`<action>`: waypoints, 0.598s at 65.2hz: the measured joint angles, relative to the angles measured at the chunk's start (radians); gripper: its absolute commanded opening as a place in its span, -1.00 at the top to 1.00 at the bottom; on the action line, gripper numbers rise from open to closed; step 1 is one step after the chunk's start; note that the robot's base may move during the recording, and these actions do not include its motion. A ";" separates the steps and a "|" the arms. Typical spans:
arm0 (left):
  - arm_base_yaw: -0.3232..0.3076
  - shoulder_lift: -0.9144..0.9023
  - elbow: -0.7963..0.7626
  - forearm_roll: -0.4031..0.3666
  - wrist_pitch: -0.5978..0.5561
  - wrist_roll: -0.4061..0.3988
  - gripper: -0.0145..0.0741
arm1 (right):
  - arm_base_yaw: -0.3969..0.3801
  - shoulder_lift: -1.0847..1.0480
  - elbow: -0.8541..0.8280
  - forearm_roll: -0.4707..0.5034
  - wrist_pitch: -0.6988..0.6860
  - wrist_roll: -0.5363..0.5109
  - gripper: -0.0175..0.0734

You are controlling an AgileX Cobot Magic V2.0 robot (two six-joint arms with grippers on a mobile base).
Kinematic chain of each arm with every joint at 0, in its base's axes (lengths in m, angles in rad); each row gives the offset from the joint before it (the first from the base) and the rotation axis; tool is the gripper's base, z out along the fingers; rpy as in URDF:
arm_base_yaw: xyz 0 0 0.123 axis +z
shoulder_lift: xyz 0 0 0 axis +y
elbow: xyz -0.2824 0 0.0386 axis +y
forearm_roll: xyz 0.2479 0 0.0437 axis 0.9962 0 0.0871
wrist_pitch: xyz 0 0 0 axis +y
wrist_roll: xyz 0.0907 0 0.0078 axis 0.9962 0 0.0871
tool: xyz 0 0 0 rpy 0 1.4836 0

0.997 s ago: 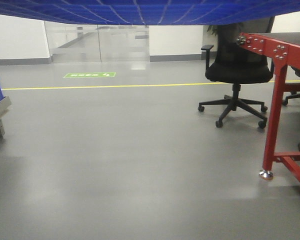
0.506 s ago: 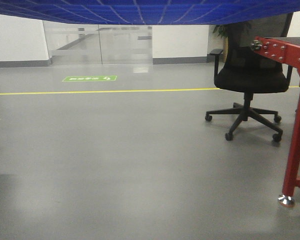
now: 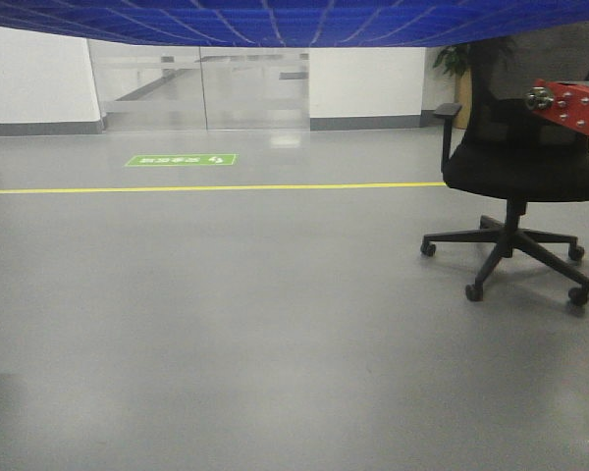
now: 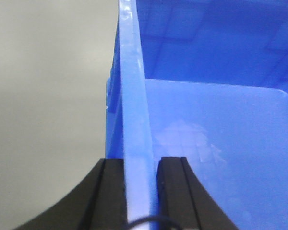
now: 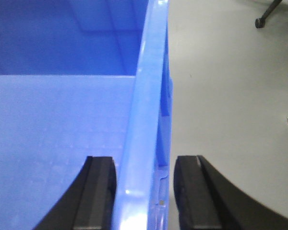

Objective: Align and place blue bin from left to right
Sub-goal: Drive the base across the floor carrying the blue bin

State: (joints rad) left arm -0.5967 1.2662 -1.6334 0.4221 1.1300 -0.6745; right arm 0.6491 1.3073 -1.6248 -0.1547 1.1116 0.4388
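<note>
Left hand [image 4: 141, 191] pinches one side wall of the big light-blue plastic bin [image 4: 216, 134]; right hand [image 5: 146, 191] pinches the other. One finger sits inside, one outside each rim, so the bin hangs steady between both hands, up off the grey floor [image 3: 275, 324].

Front camera sat low and faced forward beneath the ribbed underside of the blue bin [image 3: 294, 20], looking across the floor [image 3: 226, 324] to the chair [image 3: 520, 147]. Wrist cameras looked from very near past the left gripper [image 4: 141, 165] and right gripper [image 5: 144, 165] along opposite rims. Both shared the bin's interior.
</note>
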 measured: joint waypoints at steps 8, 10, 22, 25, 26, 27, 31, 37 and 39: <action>0.000 0.000 0.000 0.000 0.000 0.000 0.92 | 0.000 0.000 0.000 0.000 0.000 0.000 0.79; 0.000 0.000 0.000 0.000 0.000 0.000 0.92 | 0.000 0.000 0.000 0.000 0.000 0.000 0.79; 0.000 0.000 0.000 0.002 -0.002 0.000 0.92 | 0.000 0.000 0.000 0.000 -0.002 0.000 0.79; 0.000 0.000 0.000 0.002 -0.002 0.000 0.92 | 0.000 0.000 0.000 0.000 -0.002 0.000 0.79; 0.000 0.000 0.000 0.004 -0.002 0.000 0.92 | 0.000 0.000 0.000 0.000 -0.002 0.000 0.79; 0.000 0.000 0.000 0.004 -0.002 0.000 0.92 | 0.000 0.000 0.000 0.000 -0.002 0.000 0.79; 0.000 0.000 0.000 0.004 -0.002 0.000 0.92 | 0.000 0.000 0.000 0.000 -0.002 0.000 0.79; 0.000 0.000 0.000 0.004 -0.002 0.000 0.92 | 0.000 0.000 0.000 0.000 -0.002 0.000 0.79; 0.000 0.000 0.000 0.004 -0.002 0.000 0.92 | 0.000 0.000 0.000 0.000 -0.002 0.000 0.79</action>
State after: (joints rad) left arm -0.5967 1.2662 -1.6334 0.4259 1.1285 -0.6745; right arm 0.6491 1.3073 -1.6248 -0.1547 1.1097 0.4388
